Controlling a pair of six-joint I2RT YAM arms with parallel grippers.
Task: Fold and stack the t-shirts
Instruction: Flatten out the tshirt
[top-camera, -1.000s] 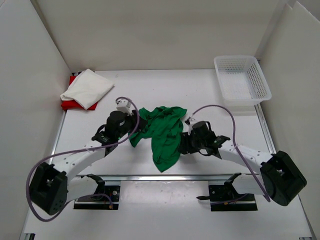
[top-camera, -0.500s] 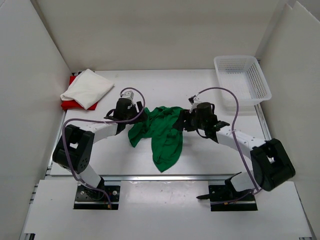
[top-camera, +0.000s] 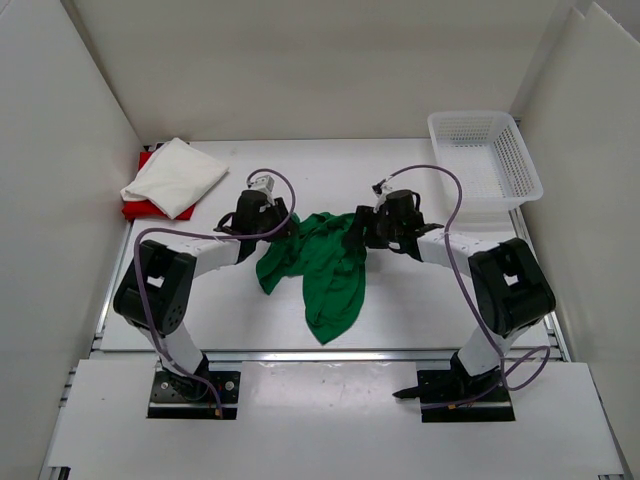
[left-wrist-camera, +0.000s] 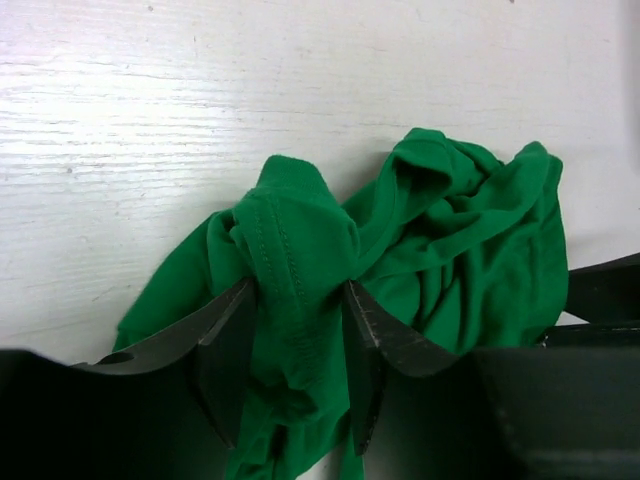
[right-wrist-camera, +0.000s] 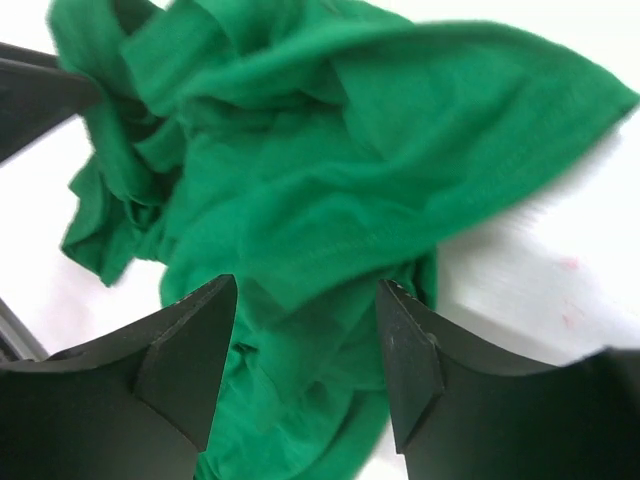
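Note:
A crumpled green t-shirt lies mid-table, its lower part trailing toward the near edge. My left gripper is at the shirt's upper left, and in the left wrist view it is closing on a bunched, stitched fold of green cloth. At the shirt's upper right, my right gripper stands open; in the right wrist view it straddles loose green fabric without pinching it. A folded white t-shirt rests on a red t-shirt at the far left.
A white mesh basket stands at the far right corner. White walls enclose the table on the left, back and right. Both arms' cables loop above the table near the green shirt.
The right gripper has moved away from the near edge to the shirt's top right corner. The left jaws opened and are closing again on a fold. The right jaws opened wide.

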